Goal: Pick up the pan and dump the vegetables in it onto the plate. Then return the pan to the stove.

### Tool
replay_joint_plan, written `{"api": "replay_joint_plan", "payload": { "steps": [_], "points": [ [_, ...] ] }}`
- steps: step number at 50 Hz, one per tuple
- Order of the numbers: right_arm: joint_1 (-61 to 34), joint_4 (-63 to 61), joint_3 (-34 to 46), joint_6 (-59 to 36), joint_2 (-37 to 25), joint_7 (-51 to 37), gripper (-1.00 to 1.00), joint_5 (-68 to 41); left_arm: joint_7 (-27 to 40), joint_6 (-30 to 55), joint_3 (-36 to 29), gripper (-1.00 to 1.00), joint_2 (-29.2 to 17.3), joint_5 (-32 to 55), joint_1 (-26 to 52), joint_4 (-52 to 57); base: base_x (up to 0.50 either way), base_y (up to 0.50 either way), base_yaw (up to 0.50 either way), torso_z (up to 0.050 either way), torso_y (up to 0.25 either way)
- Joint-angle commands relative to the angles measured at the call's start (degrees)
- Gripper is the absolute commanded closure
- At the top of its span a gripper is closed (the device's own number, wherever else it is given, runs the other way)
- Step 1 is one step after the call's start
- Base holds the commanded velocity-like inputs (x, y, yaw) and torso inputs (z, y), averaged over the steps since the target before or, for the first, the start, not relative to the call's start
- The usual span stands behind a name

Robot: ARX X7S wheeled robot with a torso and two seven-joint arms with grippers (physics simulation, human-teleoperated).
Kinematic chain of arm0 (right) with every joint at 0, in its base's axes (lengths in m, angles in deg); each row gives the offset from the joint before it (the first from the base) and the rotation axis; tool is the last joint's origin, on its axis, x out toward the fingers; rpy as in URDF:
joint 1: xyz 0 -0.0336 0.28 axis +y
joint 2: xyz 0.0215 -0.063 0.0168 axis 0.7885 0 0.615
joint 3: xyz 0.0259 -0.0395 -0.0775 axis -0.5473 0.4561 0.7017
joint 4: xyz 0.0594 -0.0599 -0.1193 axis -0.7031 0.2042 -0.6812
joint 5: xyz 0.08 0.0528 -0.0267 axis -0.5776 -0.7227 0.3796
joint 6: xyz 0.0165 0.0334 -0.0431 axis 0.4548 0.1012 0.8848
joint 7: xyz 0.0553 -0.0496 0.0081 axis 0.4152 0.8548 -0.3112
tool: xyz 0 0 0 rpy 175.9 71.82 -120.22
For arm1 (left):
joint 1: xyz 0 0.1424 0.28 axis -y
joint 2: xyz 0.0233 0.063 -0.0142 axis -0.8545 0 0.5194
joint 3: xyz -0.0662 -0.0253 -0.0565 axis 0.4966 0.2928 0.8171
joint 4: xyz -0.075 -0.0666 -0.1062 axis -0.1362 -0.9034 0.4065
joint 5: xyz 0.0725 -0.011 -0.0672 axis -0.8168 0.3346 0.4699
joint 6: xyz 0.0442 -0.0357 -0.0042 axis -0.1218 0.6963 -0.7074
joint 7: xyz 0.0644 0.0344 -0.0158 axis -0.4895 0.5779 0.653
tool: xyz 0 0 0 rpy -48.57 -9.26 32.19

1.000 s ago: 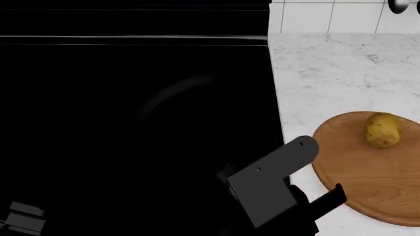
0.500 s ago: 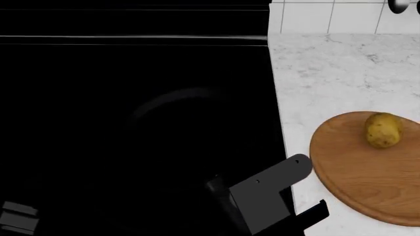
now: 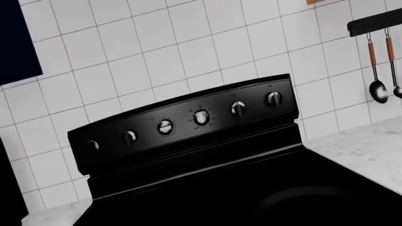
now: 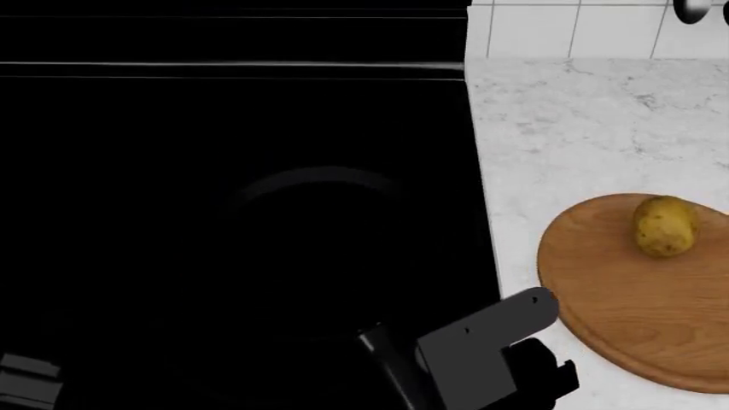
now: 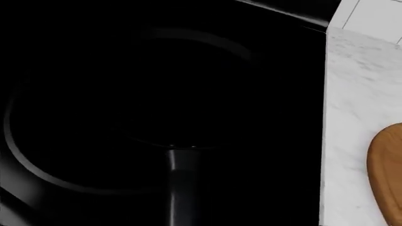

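Observation:
The black pan (image 4: 319,256) lies over the stove (image 4: 171,120); only its faint grey rim arc shows. Its handle (image 4: 385,363) runs toward my right gripper (image 4: 424,377) at the lower edge of the head view. In the right wrist view the pan (image 5: 125,94) fills the upper middle of the picture and its handle (image 5: 182,188) runs straight into the jaws, which are lost in the dark. The potato (image 4: 665,225) rests on the wooden plate (image 4: 638,316) on the counter to the right. A grey part of my left arm (image 4: 29,380) shows at the bottom left; its jaws are hidden.
A marble counter (image 4: 569,128) lies right of the stove, backed by white wall tiles. The stove's back panel (image 3: 188,127) with several knobs stands at the rear. Ladles (image 3: 378,89) hang on the wall beyond the counter. The plate's edge (image 5: 390,174) is close to the pan handle.
My right arm has drawn back toward me and off the plate's edge. The pan's rim arc has shifted with it, nearer and slightly left. The potato and plate have stayed put.

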Motion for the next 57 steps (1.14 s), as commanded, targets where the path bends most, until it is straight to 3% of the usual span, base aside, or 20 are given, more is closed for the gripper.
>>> {"api": "replay_joint_plan", "payload": {
  "steps": [1,13,22,33,43,52,55,57],
  "points": [
    [-0.4,-5.3,-3.4,-0.3,-0.2,-2.2,-1.0,1.0,-1.0,-1.1,1.7,-1.0,0.9,-1.1,-1.2,0.0,0.0,0.0,0.0,0.0,0.0],
    [-7.2,-16.2,-7.0,-6.8,-2.2,-11.8,-1.0,-9.5,-0.7,-0.7,1.6,-1.0,0.9,-0.2,-0.3,-0.2,0.0,0.0,0.0,0.0,0.0],
    [-17.1,-23.8,-8.8,-11.2,-2.2,-24.0,-1.0,-23.4,-0.3,-0.2,1.4,-1.0,0.8,0.5,0.4,0.2,0.0,0.0,0.0,0.0,0.0],
    [-24.5,-27.8,-8.8,-11.2,-3.1,-33.5,-1.0,-35.8,-0.2,-1.0,1.5,-1.0,0.5,0.4,-0.1,0.1,0.0,0.0,0.0,0.0,0.0],
    [-29.4,-31.5,-10.0,-9.2,-7.5,-40.4,-1.0,-44.7,-0.1,-1.4,1.5,-1.0,0.4,0.7,-0.1,0.3,0.0,0.0,0.0,0.0,0.0],
    [-31.8,-34.4,-18.7,-8.8,-12.5,-45.9,-1.0,-54.4,1.7,-0.7,1.3,-1.0,-0.4,2.3,0.4,4.0,0.0,0.0,0.0,0.0,0.0],
    [-31.8,-34.3,-21.5,-10.4,-11.9,-47.8,-1.0,-57.1,4.8,-3.8,-3.8,-1.0,-3.5,3.3,3.5,5.0,0.0,0.0,0.0,0.0,0.0],
    [-32.1,-34.2,-22.6,-11.0,-11.8,-48.7,-1.0,-58.4,10.1,-11.5,-16.4,-1.0,-9.7,3.8,11.0,5.0,0.0,0.0,0.0,0.0,0.0]
  ]
}}
